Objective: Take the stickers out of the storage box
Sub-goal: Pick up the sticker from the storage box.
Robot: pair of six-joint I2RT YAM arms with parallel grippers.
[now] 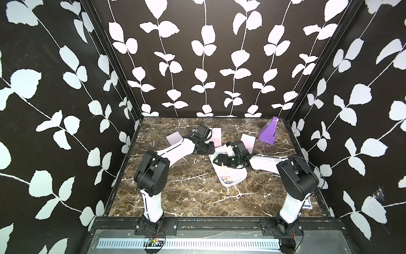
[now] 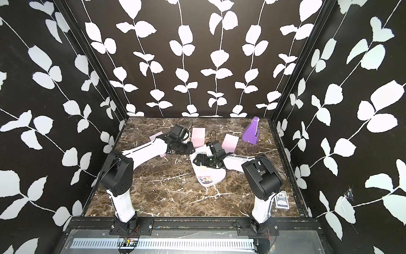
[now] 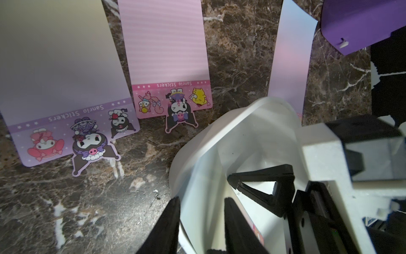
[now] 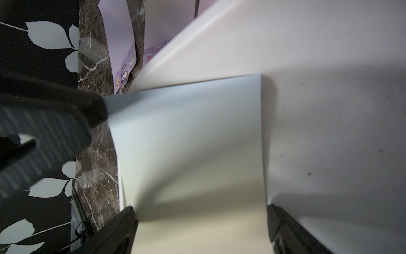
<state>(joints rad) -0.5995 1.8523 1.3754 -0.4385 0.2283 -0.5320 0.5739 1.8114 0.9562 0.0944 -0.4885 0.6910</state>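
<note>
Right tool (image 4: 201,207) is reaching into the storage box (image 3: 230,116), jaws spread wide at either long edge of a pale sheet (image 4: 193,143) lying bowed inside. Squeezing or not, I cannot tell. Left tool (image 3: 202,199) is straddling the box rim, half-closed; grip unconfirmed.

Judgement: the box is needing a firm brace while the sheet is being lifted slowly, since it buckles easily.

Four stickers (image 3: 164,44) are lying on the surface (image 1: 186,187) just beyond the box, with the purple wedge (image 1: 269,132) standing clear. The two tools are crowding each other.
</note>
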